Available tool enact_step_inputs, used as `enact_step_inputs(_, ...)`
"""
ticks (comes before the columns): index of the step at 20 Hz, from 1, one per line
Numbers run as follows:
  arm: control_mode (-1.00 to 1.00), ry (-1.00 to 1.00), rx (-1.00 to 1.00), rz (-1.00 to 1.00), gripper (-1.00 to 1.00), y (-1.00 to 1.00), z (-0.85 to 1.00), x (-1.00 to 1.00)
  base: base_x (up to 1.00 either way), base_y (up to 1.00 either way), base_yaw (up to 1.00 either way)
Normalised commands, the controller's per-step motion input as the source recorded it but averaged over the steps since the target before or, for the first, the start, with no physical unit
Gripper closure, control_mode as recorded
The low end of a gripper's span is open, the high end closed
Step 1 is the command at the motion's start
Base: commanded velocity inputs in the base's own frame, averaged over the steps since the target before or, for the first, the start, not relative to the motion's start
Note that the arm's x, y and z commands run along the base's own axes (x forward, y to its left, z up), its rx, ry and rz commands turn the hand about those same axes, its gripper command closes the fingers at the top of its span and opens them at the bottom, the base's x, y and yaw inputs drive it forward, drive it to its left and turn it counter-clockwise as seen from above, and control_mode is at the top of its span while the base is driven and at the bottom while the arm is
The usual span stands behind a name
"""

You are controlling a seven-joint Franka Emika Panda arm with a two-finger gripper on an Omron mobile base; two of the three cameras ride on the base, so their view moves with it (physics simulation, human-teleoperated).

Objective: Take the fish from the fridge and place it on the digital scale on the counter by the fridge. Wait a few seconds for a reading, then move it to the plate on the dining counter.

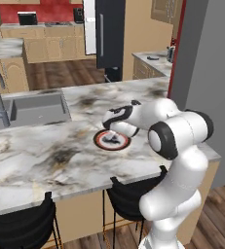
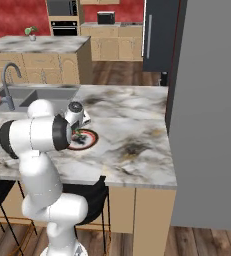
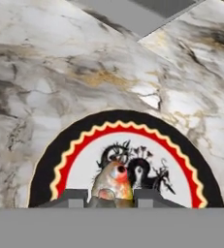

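With the gripper [image 3: 112,199] clamped on the fish [image 3: 113,181], you lower gently onto the plate [image 3: 74,145] centre before releasing

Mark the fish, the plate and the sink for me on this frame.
fish [image 3: 112,183]: hand view, on its orange head between the finger tips.
plate [image 1: 100,141]: left base view, on its left rim.
sink [image 1: 36,108]: left base view, on the steel basin floor.

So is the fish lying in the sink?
No, the fish sits between the gripper fingertips, right over the plate on the marble counter.
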Motion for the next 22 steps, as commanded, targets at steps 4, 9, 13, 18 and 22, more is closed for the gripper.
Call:
enact_step_inputs(4, -1.00, 0.00, 0.00, 0.12, 1.00, 0.04, -0.46, 0.54, 0.00, 0.00, 0.00)
enact_step_inputs(9, -1.00, 0.00, 0.00, 0.10, 1.00, 0.04, -0.34, 0.54, 0.00, 0.00, 0.00)
enact_step_inputs(13, -1.00, 0.00, 0.00, 0.08, 1.00, 0.06, -0.33, 0.40, 0.00, 0.00, 0.00)
enact_step_inputs(18, -1.00, 0.00, 0.00, 0.06, 1.00, 0.17, -0.18, 0.27, 0.00, 0.00, 0.00)
enact_step_inputs(22, -1.00, 0.00, 0.00, 0.03, 1.00, 0.27, 0.00, 0.38, 0.00, 0.00, 0.00)
